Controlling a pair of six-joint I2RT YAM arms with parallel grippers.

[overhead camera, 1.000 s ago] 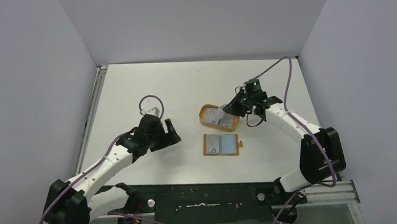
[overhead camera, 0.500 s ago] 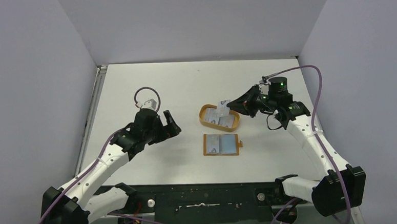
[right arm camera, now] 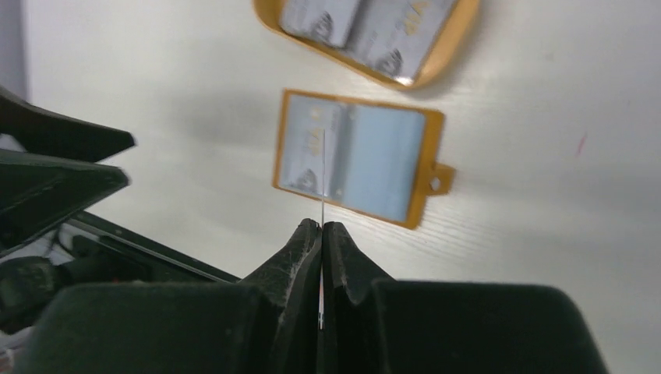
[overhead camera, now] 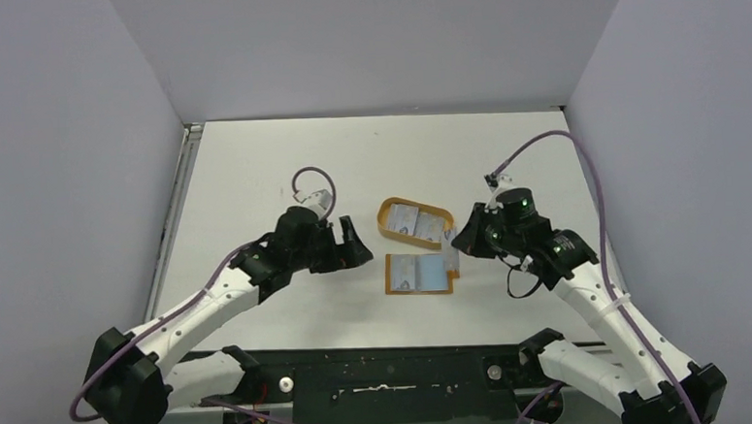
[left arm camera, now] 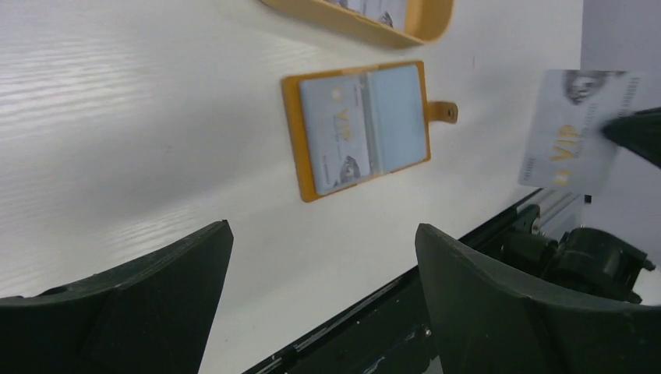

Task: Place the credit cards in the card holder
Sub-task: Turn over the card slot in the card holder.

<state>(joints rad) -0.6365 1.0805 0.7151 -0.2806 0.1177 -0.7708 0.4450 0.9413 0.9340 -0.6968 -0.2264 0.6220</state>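
The card holder [overhead camera: 418,273] lies open and flat on the worktop [overhead camera: 253,170], just on the near side of the oval tray [overhead camera: 382,221], its snap tab pointing towards the right arm [overhead camera: 590,288]. From the left wrist view, one half of the holder shows a pale card with gold print behind its clear pocket, so one card looks to be in place already; the other half reads as plain blue-grey, and I judge that pocket to be unfilled. The right jaws are pinched tight on another of the credit cards [left arm camera: 573,128], which the right wrist view shows edge-on as a thin line in the air over the open holder, not yet touching it. Two more cards [overhead camera: 416,222] lie side by side in the tray. The left jaws are spread wide and carry nothing, hovering above the bare worktop just to the left of the holder. By my reckoning that puts the job at roughly a quarter done: the held card needs sliding into a pocket, then the tray pair must follow
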